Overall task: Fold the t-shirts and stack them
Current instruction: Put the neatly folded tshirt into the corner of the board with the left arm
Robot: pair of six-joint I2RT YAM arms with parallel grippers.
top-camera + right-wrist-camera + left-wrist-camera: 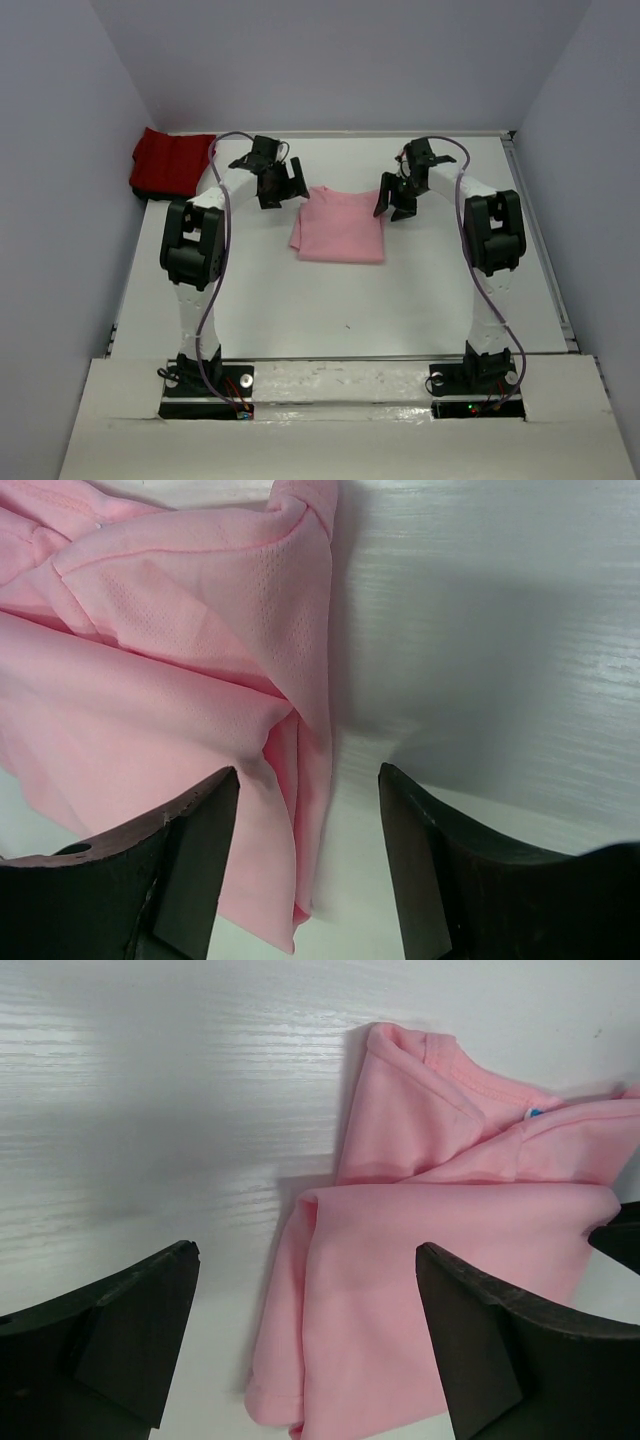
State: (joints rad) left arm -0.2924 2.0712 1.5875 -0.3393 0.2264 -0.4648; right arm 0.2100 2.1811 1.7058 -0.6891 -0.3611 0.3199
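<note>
White table (400,300): pink shirt (340,228) folded at ctr, red shirt (172,162) far-left corner.

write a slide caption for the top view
Left gripper and right gripper hang open at either far corner of the pink shirt; red shirt lies far left on the table.

A robot lab booth: plain walls (340,60) enclose a white table (330,300).
</note>
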